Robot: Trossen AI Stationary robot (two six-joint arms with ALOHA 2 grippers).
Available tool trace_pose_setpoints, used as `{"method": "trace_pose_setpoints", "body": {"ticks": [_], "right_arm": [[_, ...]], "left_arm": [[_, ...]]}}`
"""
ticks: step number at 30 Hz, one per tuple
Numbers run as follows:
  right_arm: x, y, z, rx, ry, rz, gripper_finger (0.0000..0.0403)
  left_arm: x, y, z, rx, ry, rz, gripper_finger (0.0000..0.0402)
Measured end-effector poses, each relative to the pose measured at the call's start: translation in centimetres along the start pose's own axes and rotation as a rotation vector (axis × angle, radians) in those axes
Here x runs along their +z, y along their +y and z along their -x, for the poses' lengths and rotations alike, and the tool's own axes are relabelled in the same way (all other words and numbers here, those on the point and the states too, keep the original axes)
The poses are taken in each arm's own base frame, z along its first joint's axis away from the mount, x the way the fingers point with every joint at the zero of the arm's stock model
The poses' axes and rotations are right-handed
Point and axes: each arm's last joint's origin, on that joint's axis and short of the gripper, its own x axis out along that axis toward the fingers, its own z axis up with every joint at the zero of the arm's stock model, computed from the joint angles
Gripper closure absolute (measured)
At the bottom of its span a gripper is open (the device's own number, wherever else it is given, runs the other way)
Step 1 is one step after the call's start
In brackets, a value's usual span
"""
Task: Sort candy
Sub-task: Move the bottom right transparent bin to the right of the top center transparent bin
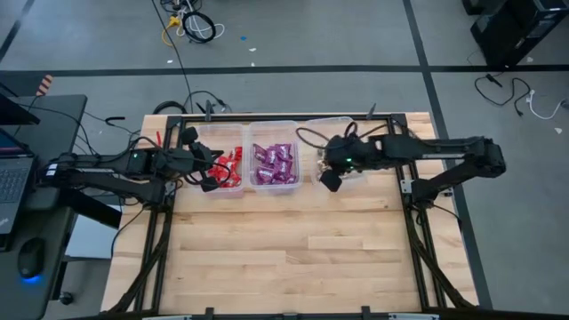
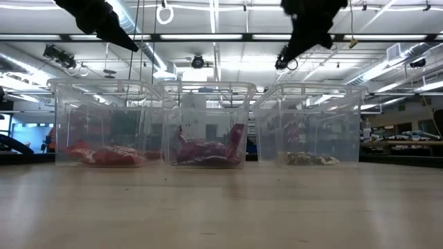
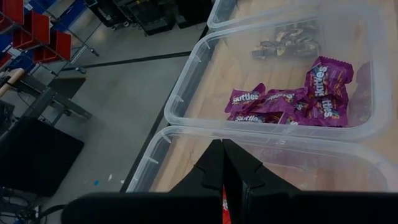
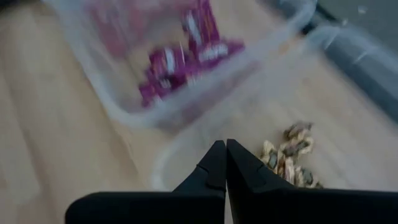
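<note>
The left gripper point(image 3: 222, 163) is hovering over the left bin point(image 1: 220, 140) with its fingers pressed together, holding nothing. The right gripper point(image 4: 225, 163) is hovering over the right bin point(image 1: 331, 124), fingers likewise closed and empty. Red packets point(image 1: 233, 166) are lying in the left bin, purple packets point(image 1: 273, 164) in the middle bin point(image 1: 274, 125), and gold pieces point(image 4: 289, 157) in the right bin.

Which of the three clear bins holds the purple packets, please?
The middle bin: its purple packets sit between the bin of red packets and the bin with gold pieces.
</note>
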Motion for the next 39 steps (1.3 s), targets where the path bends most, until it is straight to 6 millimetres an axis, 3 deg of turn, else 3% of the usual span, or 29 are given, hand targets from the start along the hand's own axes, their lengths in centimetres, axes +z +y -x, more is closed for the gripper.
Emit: {"method": "trace_pose_setpoints", "body": {"ticks": [3, 9, 15, 23, 31, 39], "right_arm": [[-0.1, -0.8, 2.7, -0.045, -0.001, -0.063, 0.0403], [-3.0, -5.6, 5.5, -0.345, 0.260, -0.383, 0.0403], [-3.5, -7.3, 6.3, -0.437, 0.307, -0.497, 0.0403], [-4.3, -8.5, 4.1, -0.477, 0.369, -0.501, 0.0403], [-5.2, -8.3, 0.6, -0.356, 0.335, -0.487, 0.0403], [-5.4, -8.0, -0.4, -0.286, 0.314, -0.496, 0.0403]], "left_arm": [[0.0, 0.0, 0.0, 0.000, 0.000, 0.000, 0.0400], [0.0, 0.0, 0.0, 0.000, 0.000, 0.000, 0.0400], [0.0, 0.0, 0.0, 0.000, -0.001, 0.001, 0.0400], [0.0, 0.0, 0.0, 0.000, -0.001, 0.002, 0.0400], [0.0, 0.0, 0.0, 0.000, -0.001, 0.002, 0.0400], [0.0, 0.0, 0.0, 0.000, -0.001, 0.002, 0.0400]]}}
